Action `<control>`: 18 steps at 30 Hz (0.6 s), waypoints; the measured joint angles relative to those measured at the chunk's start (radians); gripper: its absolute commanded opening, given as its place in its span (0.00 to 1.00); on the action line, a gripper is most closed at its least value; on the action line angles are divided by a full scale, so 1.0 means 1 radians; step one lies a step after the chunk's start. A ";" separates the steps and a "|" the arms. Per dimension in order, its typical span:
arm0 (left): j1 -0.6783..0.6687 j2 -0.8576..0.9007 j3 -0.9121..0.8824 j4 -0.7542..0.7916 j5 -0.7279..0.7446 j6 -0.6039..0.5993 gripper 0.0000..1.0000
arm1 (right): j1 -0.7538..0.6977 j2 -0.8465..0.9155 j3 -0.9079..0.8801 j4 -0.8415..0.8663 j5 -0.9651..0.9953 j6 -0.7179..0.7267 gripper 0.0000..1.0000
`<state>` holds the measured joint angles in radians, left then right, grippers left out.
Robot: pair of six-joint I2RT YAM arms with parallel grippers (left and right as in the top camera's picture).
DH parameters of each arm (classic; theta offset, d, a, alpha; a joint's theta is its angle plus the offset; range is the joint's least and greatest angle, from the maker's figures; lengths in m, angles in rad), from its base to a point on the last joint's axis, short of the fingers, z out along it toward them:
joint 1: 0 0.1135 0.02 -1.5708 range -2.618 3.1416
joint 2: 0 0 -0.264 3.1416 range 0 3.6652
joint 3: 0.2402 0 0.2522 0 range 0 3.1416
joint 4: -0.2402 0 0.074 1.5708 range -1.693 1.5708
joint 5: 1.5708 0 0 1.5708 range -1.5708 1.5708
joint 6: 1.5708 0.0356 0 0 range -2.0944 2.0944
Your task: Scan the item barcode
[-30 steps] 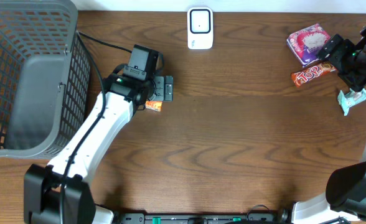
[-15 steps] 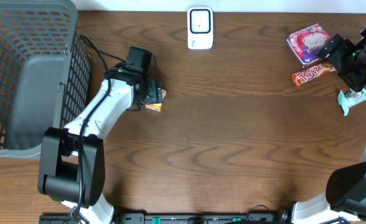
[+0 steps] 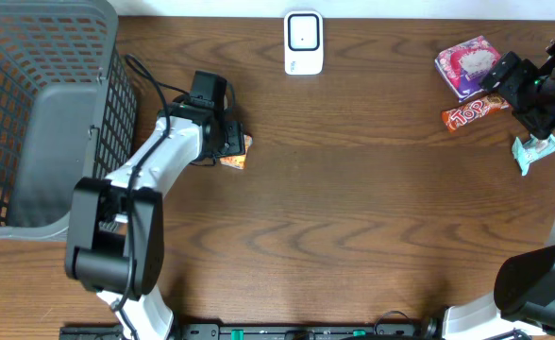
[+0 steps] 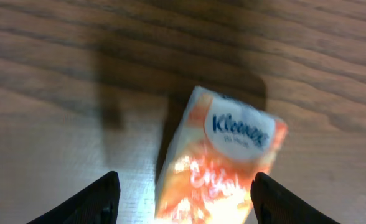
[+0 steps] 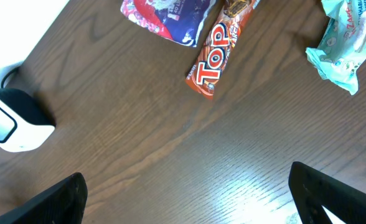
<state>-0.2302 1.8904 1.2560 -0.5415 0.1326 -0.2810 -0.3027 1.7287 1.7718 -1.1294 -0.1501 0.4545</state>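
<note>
Left tool [image 4: 187, 199] set astride Kleenex pack [image 4: 226, 155] on worktop [image 4: 58, 93], jaws apart, no contact seen; presumably positioned for pickup toward scanner [image 3: 303, 42]. Right tool [image 5: 186, 193] held wide apart, empty.

We see an orange-and-white tissue pack [image 4: 220, 162] with blue lettering on a dark brown, wood-grained table [image 3: 372, 217]. At ten o'clock the basket [image 3: 13, 76] is grey mesh, at twelve the scanner [image 3: 303, 42] white and black, at two o'clock an orange-red bar [image 3: 474, 111], purple packet [image 3: 466, 64], mint wrapper [image 3: 534, 149].
</note>
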 measured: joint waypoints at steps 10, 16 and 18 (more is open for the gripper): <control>-0.002 0.070 0.002 0.053 0.035 -0.005 0.09 | 0.000 0.000 0.000 0.000 0.000 0.000 0.99; -0.001 0.062 0.004 0.048 0.037 0.004 0.07 | 0.000 0.000 0.000 0.000 0.000 0.000 0.99; -0.001 0.055 0.004 0.043 0.035 0.004 0.07 | 0.000 0.000 0.000 0.000 0.000 0.000 0.99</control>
<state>-0.2310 1.9453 1.2602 -0.4980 0.1680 -0.2768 -0.3027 1.7287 1.7718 -1.1294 -0.1501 0.4545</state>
